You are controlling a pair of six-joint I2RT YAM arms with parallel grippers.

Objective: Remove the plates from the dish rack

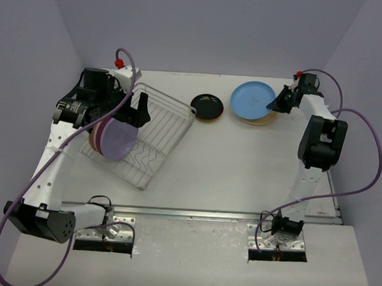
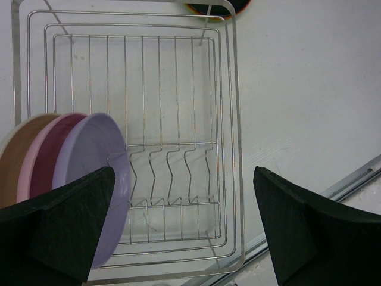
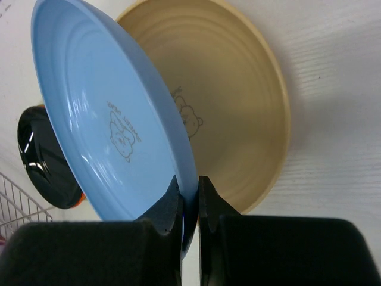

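Observation:
The silver wire dish rack (image 1: 163, 125) sits at the table's left. Three plates stand in its left end: lavender (image 2: 95, 173), pink (image 2: 44, 158), tan-brown (image 2: 18, 155); the lavender plate also shows in the top view (image 1: 117, 139). My left gripper (image 2: 184, 229) is open above the rack, one finger in front of the lavender plate's edge. My right gripper (image 3: 190, 196) is shut on the rim of a blue plate (image 3: 113, 119), held tilted over a tan plate (image 3: 238, 113) lying on the table. A black plate (image 1: 207, 107) lies on an orange one.
The black plate shows at the left edge of the right wrist view (image 3: 44, 161). The table's metal front edge (image 1: 225, 215) runs below the rack. Purple walls enclose the table on three sides.

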